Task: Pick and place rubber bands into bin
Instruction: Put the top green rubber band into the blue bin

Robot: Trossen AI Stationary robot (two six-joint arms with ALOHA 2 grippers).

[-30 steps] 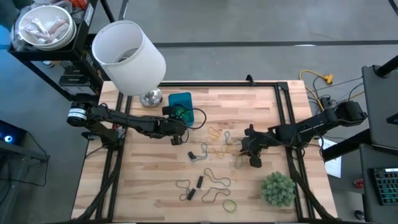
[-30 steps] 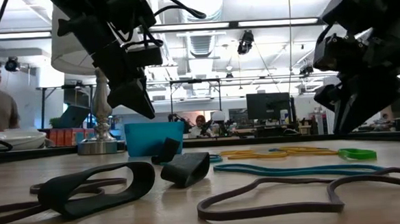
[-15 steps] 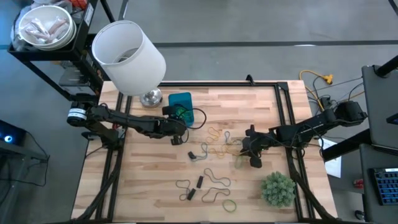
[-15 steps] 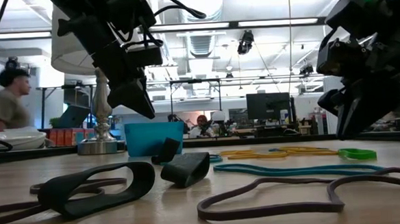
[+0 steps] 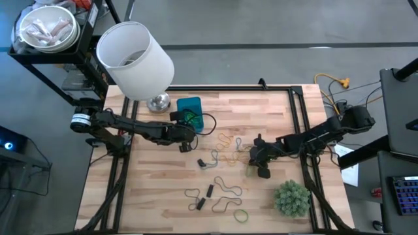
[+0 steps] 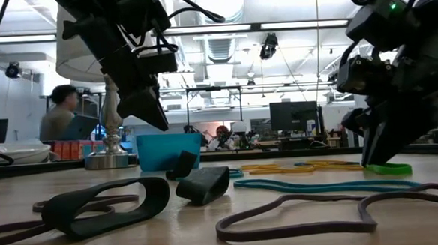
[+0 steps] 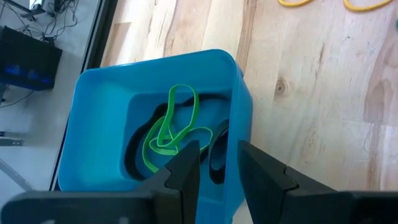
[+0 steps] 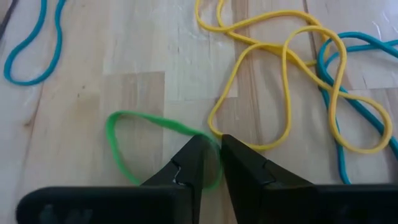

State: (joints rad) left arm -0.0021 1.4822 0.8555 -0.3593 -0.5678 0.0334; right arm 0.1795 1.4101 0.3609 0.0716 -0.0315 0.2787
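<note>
Rubber bands lie loose on the wooden table: a yellow tangle [image 8: 286,62], teal loops [image 8: 31,56], dark loops [image 5: 225,189] and a green loop [image 8: 124,143]. My right gripper [image 8: 213,160] points steeply down at this green loop [image 6: 390,168], its fingers a narrow gap apart, one on either side of one strand. The blue bin [image 5: 189,108] stands at the far left-centre and holds a green band [image 7: 171,130] and a dark one [image 7: 214,149]. My left gripper [image 7: 217,165] hangs open and empty above the bin's near side. My right gripper comes from above, slanting down, with one strand of the green loop [image 8: 208,144] running into the narrow gap between its fingertips. The loop lies flat on the table. Whether the fingers touch the strand I cannot tell.
A lamp with a big white shade [image 5: 134,59] stands to the left of the bin. A bushy green plant [image 5: 290,198] sits at the near right, close to my right arm. Another green band [image 5: 241,214] lies near the front edge. A person [image 6: 61,116] is in the room behind.
My right gripper has come down toward the green loop and a little toward the table's left, ending low over the table. The person in the room behind has walked to the right.
</note>
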